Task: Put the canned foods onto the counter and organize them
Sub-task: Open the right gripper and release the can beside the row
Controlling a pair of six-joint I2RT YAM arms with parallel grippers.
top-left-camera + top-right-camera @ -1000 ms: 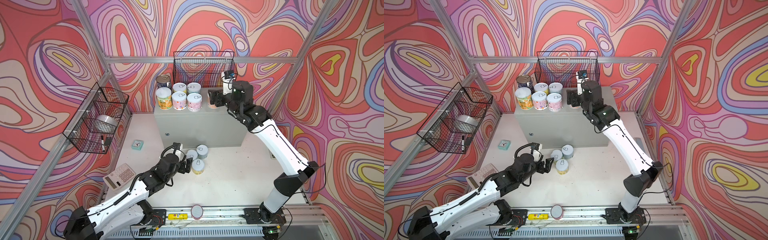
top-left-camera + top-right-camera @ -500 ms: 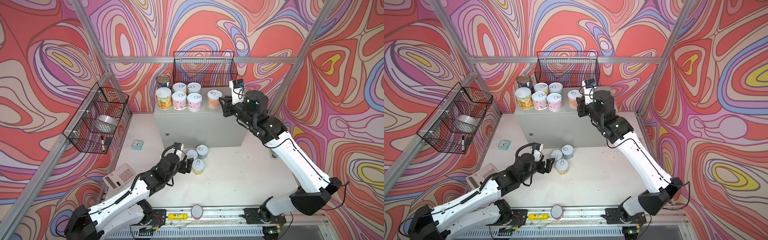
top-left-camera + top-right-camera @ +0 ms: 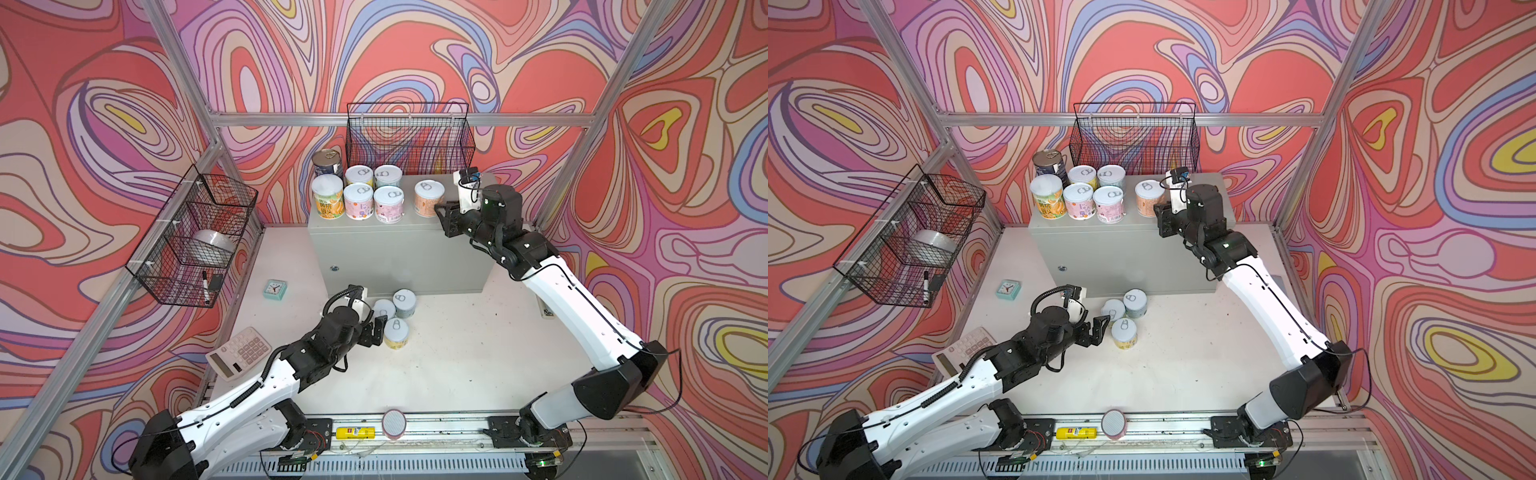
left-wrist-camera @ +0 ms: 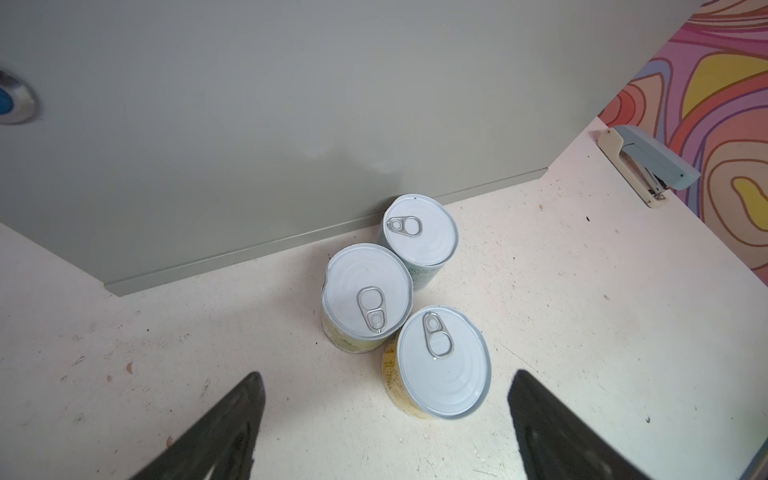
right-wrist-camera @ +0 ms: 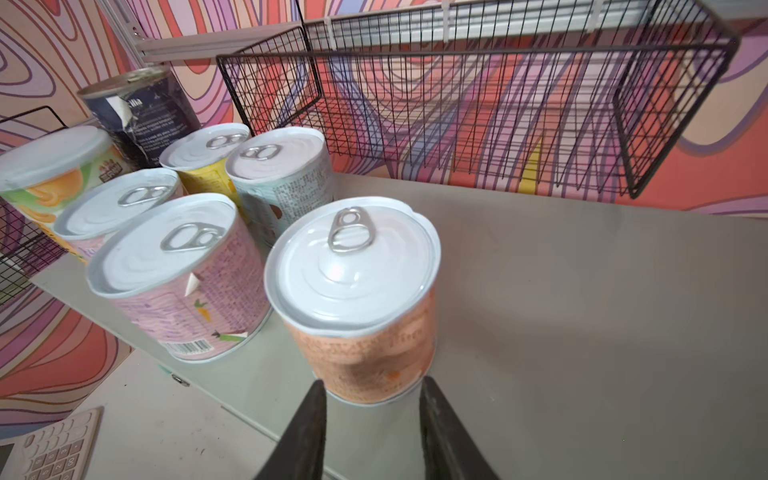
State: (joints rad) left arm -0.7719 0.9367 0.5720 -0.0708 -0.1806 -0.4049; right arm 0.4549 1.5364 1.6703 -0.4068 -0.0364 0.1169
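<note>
Counter [image 3: 399, 249]: grey cabinet box at the back of the white tabletop [image 3: 457, 365], lock on its front face.
Tins on counter: seven, all upright.
Left block: dark blue tin [image 3: 327, 163] at the back corner, yellow-orange tin [image 3: 328, 201] in front of it. Beside these stand four short tins in two rows of two, the front pair pink-labelled [image 3: 358, 201] [image 3: 389, 203].
Orange tin [image 3: 429, 198]: stands alone on the counter, to the right of the block with a clear gap, near the front edge.
Tins on tabletop: three short ones, upright and clustered, touching or nearly so.
Teal tin [image 4: 419, 237]: up against the foot of the counter.
Middle tin [image 4: 365, 299]: next out from the teal tin.
Yellow tin [image 4: 442, 365]: farthest from the counter.
Right gripper [image 5: 372, 380]: jaws drawn in to a narrow gap, narrower than the orange tin, with nothing between them. The tips sit just at that tin's base on the near side, and I cannot tell whether they touch it.
Left gripper [image 4: 386, 374]: jaws wide apart and empty, low over the tabletop. The yellow tin is in line with the gap at the tips. A top view puts one finger [image 3: 378, 328] just beside that tin, contact not discernible.
Back basket [image 3: 409, 137]: black wire, on the wall above the counter.
</note>
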